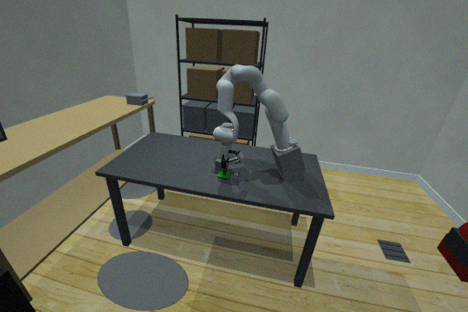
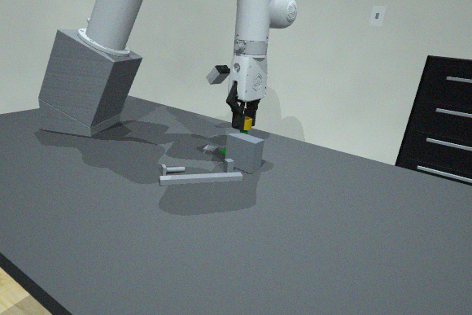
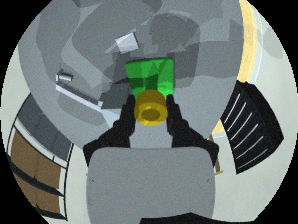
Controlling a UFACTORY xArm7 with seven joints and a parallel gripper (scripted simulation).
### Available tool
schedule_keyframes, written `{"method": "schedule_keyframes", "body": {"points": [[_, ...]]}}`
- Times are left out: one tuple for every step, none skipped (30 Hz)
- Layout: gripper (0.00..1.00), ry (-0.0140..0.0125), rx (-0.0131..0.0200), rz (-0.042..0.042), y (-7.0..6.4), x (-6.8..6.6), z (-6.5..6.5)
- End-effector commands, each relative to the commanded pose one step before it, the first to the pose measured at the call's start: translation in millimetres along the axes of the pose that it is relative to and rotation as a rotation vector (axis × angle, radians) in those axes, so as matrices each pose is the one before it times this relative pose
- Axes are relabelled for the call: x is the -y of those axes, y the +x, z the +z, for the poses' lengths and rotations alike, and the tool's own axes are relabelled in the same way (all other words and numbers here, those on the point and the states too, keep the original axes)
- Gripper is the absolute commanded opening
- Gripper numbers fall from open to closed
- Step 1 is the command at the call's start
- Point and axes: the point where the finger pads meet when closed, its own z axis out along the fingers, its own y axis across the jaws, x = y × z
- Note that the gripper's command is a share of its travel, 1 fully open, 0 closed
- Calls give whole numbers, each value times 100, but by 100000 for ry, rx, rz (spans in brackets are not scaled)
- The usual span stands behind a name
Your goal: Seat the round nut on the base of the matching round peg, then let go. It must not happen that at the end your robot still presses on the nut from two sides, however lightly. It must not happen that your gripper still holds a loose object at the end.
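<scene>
My gripper [image 2: 242, 122] [image 3: 150, 102] [image 1: 225, 163] is shut on the yellow round nut [image 2: 247, 124] [image 3: 150, 107] and holds it upright a little above the table. Right under and just beyond the nut lies a green base [image 3: 152, 75] [image 1: 223, 175]; its peg is hard to make out. In the exterior view a grey block [image 2: 245, 151] hides most of the green base, and only small green bits [image 2: 223, 150] show beside it. The nut hangs just above and behind that block.
A long grey bar [image 2: 200, 178], a short grey bolt-like piece [image 2: 172, 169] and a small grey piece [image 2: 211, 148] lie on the dark table [image 2: 325, 225] [image 1: 161, 158] left of the block. The arm's grey pedestal [image 2: 85, 82] stands at the back left.
</scene>
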Motion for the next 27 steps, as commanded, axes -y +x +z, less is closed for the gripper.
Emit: {"method": "schedule_keyframes", "body": {"points": [[0,-109,-1448,68,-99,-83,-51],[0,0,0,0,0,0,0],[0,0,0,0,0,0,0],[0,0,0,0,0,0,0],[0,0,0,0,0,0,0],[0,0,0,0,0,0,0],[0,0,0,0,0,0,0],[0,0,0,0,0,0,0],[0,0,0,0,0,0,0],[0,0,0,0,0,0,0],[0,0,0,0,0,0,0],[0,0,0,0,0,0,0],[0,20,523,10,-1,11,27],[0,0,-13,0,-54,-17,80],[0,3,-20,-1,-90,-28,134],[0,5,-18,-3,-90,-27,134],[0,4,-10,-3,-54,-15,81],[0,1,-2,-1,-11,-3,16],[0,0,0,0,0,0,0],[0,0,0,0,0,0,0],[0,0,0,0,0,0,0],[0,0,0,0,0,0,0],[0,0,0,0,0,0,0],[0,0,0,0,0,0,0],[0,0,0,0,0,0,0],[0,0,0,0,0,0,0],[0,0,0,0,0,0,0]]}}
